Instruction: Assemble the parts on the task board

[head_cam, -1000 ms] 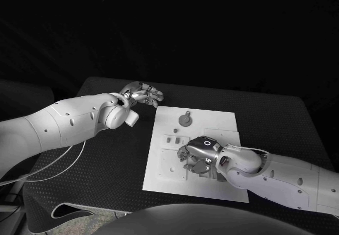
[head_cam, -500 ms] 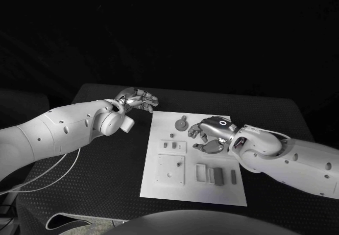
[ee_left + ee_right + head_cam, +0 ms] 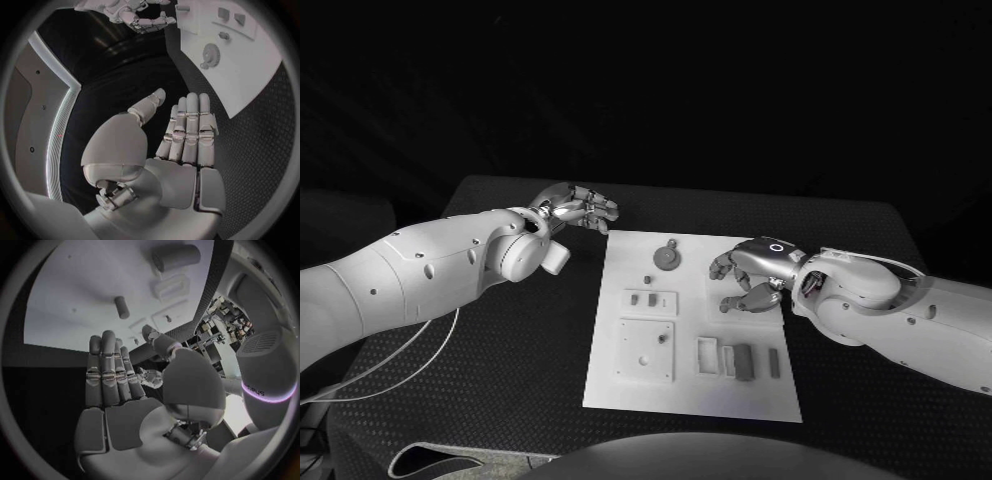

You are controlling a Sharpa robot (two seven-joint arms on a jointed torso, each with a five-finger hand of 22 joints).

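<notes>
The white task board (image 3: 718, 395) lies in the middle of the black table. On it are a round grey toothed part (image 3: 669, 258), a small plate with pegs (image 3: 648, 300), a square plate (image 3: 646, 350), two grey blocks (image 3: 741, 360) and two white frames near the front. My right hand (image 3: 750, 275) hovers over the board's right side, fingers apart, holding nothing. My left hand (image 3: 581, 207) hangs off the board's far left corner, also empty. In the left wrist view its fingers (image 3: 187, 130) are straight, beside the board (image 3: 256, 70). The right wrist view shows straight fingers (image 3: 109, 372) above the board (image 3: 75, 285).
Black table surface (image 3: 488, 340) surrounds the board on all sides. A white cable (image 3: 387, 370) runs along the table's left side under my left arm. The right forearm (image 3: 906, 320) reaches across the table's right part.
My right hand has moved from the board's near middle towards its far right side, uncovering the grey blocks. The left hand has stayed nearly still. The camera has shifted slightly.
</notes>
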